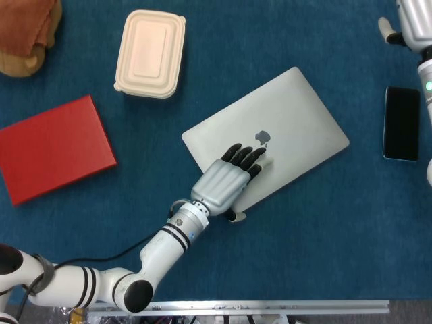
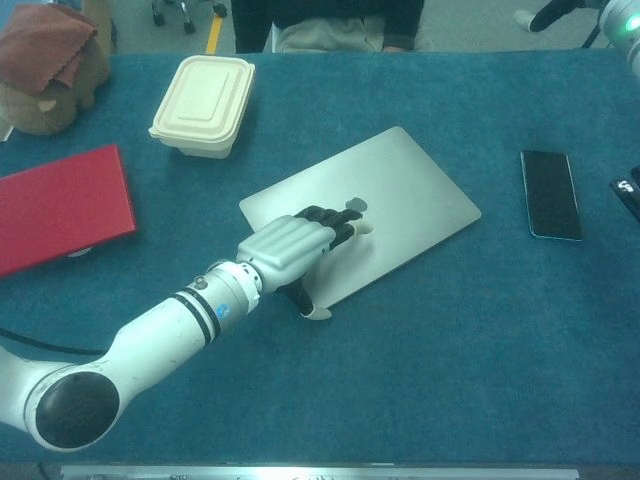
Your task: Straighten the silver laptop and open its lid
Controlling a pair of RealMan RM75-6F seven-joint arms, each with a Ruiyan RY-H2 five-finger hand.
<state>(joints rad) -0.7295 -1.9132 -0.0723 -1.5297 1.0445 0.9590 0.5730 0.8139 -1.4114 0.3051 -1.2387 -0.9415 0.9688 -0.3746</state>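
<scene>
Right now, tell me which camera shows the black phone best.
The chest view. The black phone lies whole there on the blue table, with every edge clear, right of the silver laptop. In the head view the phone is also fully in frame, but it sits near the right edge, close beside the right arm.

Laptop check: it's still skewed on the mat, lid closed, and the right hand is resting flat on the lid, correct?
Not quite. It is the left hand resting on the closed lid of the silver laptop, as the head view shows. The laptop is still skewed with its lid closed.
</scene>
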